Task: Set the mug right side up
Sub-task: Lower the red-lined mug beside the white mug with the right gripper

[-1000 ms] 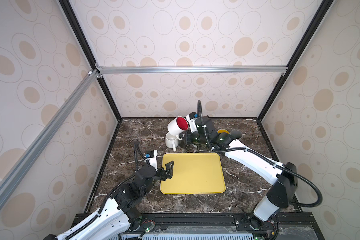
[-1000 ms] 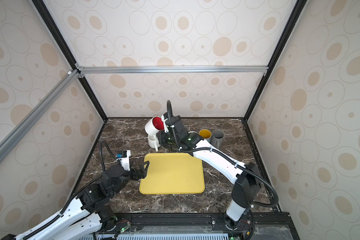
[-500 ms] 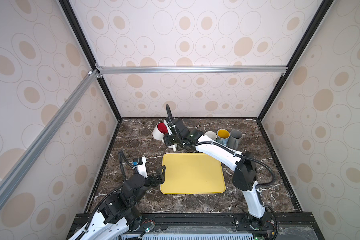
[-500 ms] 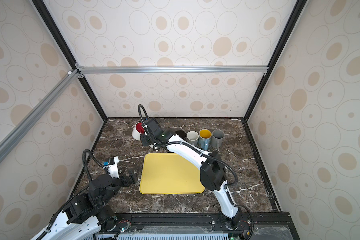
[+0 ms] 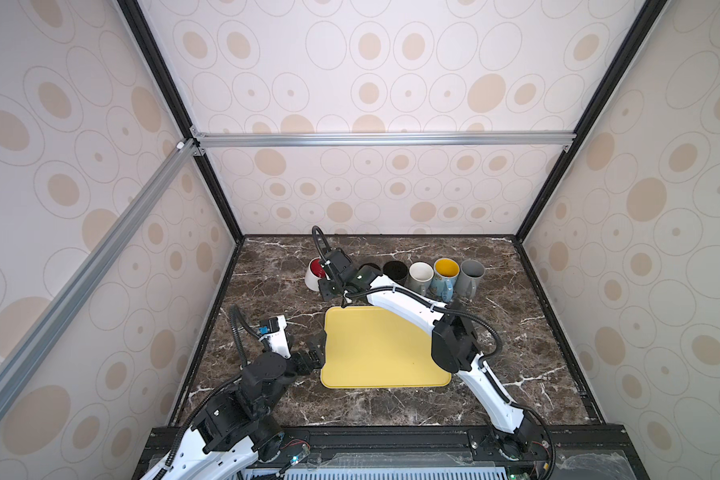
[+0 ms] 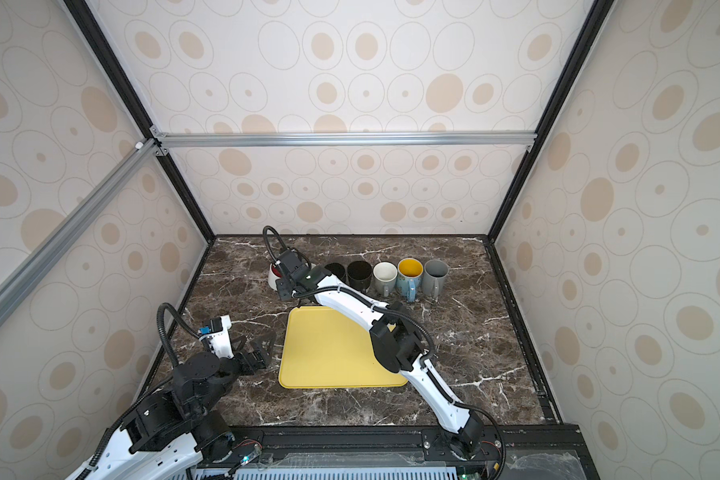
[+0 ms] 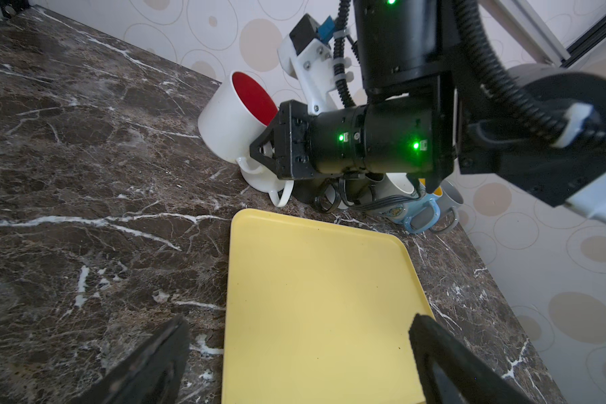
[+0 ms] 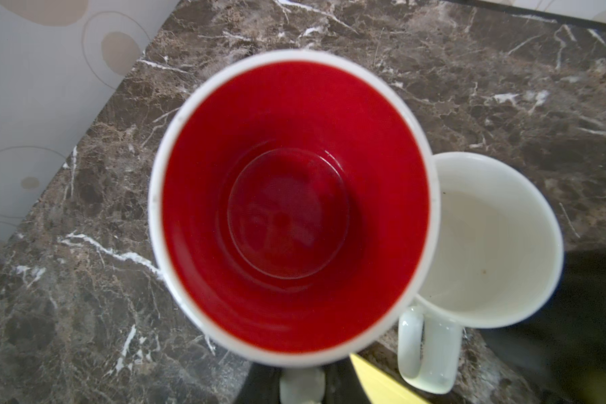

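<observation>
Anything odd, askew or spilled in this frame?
The red-lined mug leans tilted rather than standing flat, gripped by the shut right pincer. Its rim crowds the neighbouring white mug. Nothing looks spilled or broken.

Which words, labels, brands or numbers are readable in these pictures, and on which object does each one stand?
None can be read.
The light blue ceramic mug with the yellow inside carries a printed picture, too small and blurred to show any letters.
The white ceramic mug with the red inside shows no print.
</observation>
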Controlling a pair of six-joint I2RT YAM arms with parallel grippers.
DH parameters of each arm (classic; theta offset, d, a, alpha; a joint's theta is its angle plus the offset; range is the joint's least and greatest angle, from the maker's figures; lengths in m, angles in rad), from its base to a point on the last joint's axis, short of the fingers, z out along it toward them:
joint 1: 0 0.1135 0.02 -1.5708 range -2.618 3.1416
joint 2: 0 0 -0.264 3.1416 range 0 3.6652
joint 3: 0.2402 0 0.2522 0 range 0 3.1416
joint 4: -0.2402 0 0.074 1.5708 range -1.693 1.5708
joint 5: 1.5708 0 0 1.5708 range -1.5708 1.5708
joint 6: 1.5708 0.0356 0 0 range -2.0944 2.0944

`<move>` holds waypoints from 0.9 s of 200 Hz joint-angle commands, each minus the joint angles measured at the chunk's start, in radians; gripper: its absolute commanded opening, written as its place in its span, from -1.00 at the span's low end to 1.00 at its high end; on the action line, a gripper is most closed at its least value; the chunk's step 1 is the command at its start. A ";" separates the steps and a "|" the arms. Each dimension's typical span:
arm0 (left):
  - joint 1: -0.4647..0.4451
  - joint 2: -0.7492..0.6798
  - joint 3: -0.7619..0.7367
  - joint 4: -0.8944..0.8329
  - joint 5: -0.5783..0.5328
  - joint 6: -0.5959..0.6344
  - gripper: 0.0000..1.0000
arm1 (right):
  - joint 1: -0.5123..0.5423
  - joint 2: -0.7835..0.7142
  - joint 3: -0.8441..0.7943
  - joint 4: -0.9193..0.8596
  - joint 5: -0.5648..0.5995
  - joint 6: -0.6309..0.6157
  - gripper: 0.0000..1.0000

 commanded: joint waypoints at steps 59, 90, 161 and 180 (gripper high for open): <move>0.003 -0.009 0.001 -0.019 -0.024 -0.025 0.99 | 0.004 0.078 0.140 0.023 0.085 0.034 -1.00; 0.002 -0.009 -0.001 -0.015 -0.023 -0.023 0.99 | 0.005 0.090 0.150 0.021 0.089 0.033 -1.00; 0.002 -0.017 -0.005 -0.010 -0.021 -0.020 0.99 | 0.009 0.128 0.167 0.003 0.114 0.038 -1.00; 0.002 -0.023 -0.007 -0.011 -0.021 -0.022 0.99 | 0.010 0.150 0.196 -0.015 0.122 0.036 -1.00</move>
